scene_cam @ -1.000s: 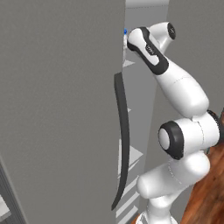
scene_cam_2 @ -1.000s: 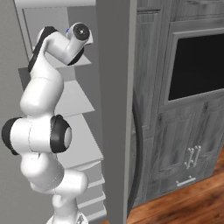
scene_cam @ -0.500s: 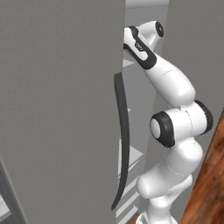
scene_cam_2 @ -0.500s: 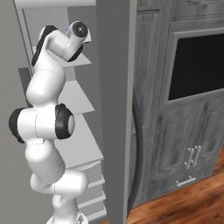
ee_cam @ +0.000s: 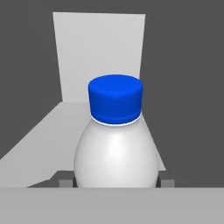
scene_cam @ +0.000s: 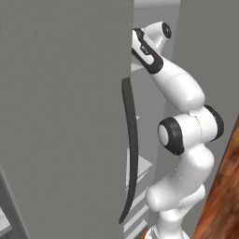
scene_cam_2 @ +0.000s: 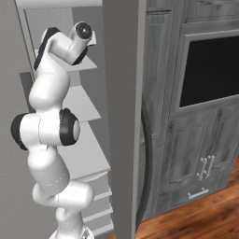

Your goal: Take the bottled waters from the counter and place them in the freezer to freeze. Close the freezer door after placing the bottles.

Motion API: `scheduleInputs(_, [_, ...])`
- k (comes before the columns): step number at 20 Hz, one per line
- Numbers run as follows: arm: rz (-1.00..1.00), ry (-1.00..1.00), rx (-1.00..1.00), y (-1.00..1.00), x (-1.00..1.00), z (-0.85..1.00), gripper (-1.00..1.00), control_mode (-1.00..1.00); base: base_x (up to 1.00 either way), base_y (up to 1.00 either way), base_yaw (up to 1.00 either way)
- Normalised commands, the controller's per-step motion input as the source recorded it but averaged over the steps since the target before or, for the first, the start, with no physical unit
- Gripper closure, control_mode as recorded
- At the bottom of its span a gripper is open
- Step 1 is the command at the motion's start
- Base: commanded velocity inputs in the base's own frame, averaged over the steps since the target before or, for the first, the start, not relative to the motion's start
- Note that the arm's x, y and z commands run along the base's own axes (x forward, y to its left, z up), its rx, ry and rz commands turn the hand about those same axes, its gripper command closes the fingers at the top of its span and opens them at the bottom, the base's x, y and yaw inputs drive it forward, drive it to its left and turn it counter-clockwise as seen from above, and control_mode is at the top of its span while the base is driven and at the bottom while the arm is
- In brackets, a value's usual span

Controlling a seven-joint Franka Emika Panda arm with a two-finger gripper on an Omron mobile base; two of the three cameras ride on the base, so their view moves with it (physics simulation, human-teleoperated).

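A whitish bottled water (ee_cam: 114,148) with a blue cap stands upright and close in the hand view. My gripper (ee_cam: 116,180) is shut on its lower body, with one dark fingertip (ee_cam: 65,181) showing at each side. Behind it lie a white shelf (ee_cam: 43,135) and the pale back wall of the freezer (scene_cam_2: 88,116). Whether the bottle rests on the shelf I cannot tell. The arm (scene_cam: 182,93) reaches high into the open compartment, and its hand (scene_cam_2: 80,33) is near an upper shelf. The freezer door (scene_cam: 60,116) stands open at the left with its long dark handle (scene_cam: 132,149).
A tall grey panel (scene_cam_2: 122,116) with a curved dark handle (scene_cam_2: 146,158) stands just right of the arm. Dark grey panelled cabinets (scene_cam_2: 205,168) with a black-windowed appliance (scene_cam_2: 210,70) lie beyond it. White shelves (scene_cam_2: 84,149) stack below the hand. The floor (scene_cam: 219,205) is wood.
The arm has pushed higher and deeper into the freezer, with the elbow swinging up and sideways. The hand sits closer to the door edge. The bottle stays gripped.
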Motion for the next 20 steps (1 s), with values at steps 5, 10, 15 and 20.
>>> scheduleInputs(5, [-0.02, -0.01, 0.0, 0.0, 0.2, -0.4, 1.0, -1.0, 0.0, 0.0, 0.0])
scheduleInputs(10, [0.0, -0.02, 0.0, 0.0, 0.0, -0.14, 1.0, -1.0, 0.0, 0.0, 0.0])
scheduleInputs(15, [0.0, 0.0, 0.0, 0.0, 0.0, 0.0, -1.0, -1.0, 0.0, 0.0, 0.0])
scheduleInputs(20, [-0.01, 0.0, 0.0, 0.0, -0.03, 0.0, -1.0, -1.0, 0.0, 0.0, 0.0])
